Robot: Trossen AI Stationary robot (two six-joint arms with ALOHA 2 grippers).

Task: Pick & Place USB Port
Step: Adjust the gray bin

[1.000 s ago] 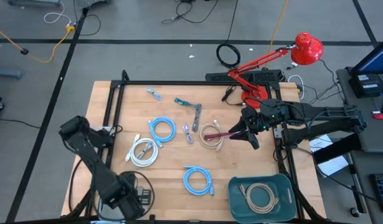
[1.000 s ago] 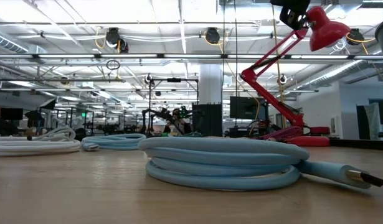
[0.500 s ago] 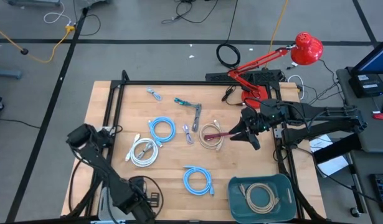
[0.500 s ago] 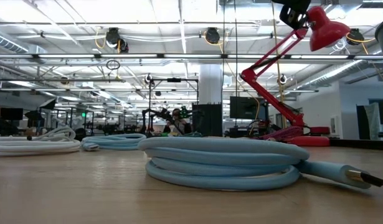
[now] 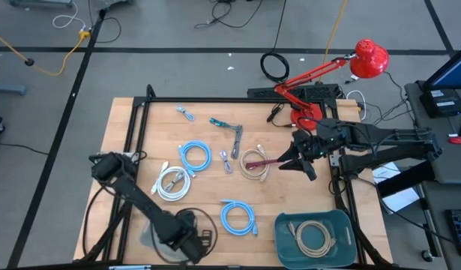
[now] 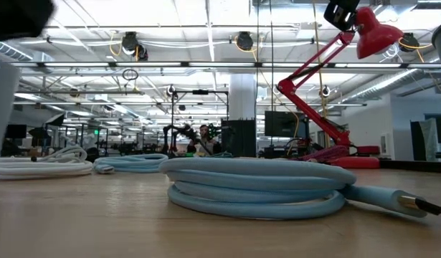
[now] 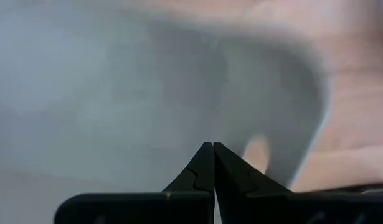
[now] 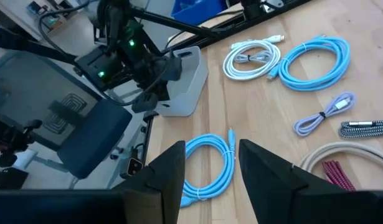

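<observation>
Several coiled USB cables lie flat on the wooden table: a light blue one point(image 5: 237, 217) point(image 6: 256, 188) near the front edge, another light blue point(image 5: 194, 156), a white point(image 5: 172, 182), a small purple point(image 5: 226, 160), and a beige coil with a maroon cable across it. My right gripper point(image 5: 279, 162) point(image 8: 210, 180) hangs open just right of the beige coil. My left gripper point(image 5: 188, 238) point(image 7: 210, 149) is at the near edge, shut on a pale grey bin point(image 5: 159, 229) point(image 8: 182, 81) point(image 6: 1, 115). My left gripper is shut on the pale grey bin's wall point(image 7: 207, 134); the fingertips meet with no gap showing. Seen from the right wrist, it comes at the bin's side point(image 8: 169, 84) from above. Whether the bin's base rests on the table I cannot tell.
A teal bin point(image 5: 315, 238) holding a beige cable coil sits at the near right corner. A red desk lamp point(image 5: 320, 82) point(image 6: 335, 93) stands at the far right. Small cables and a braided one point(image 5: 236, 139) lie farther back. Black frame rails point(image 5: 136, 142) edge the table.
My left arm has swung along the near edge toward the table's right, carrying the pale grey bin with it; the bin and gripper have come into the low view at its left. The right arm and the cables have stayed put.
</observation>
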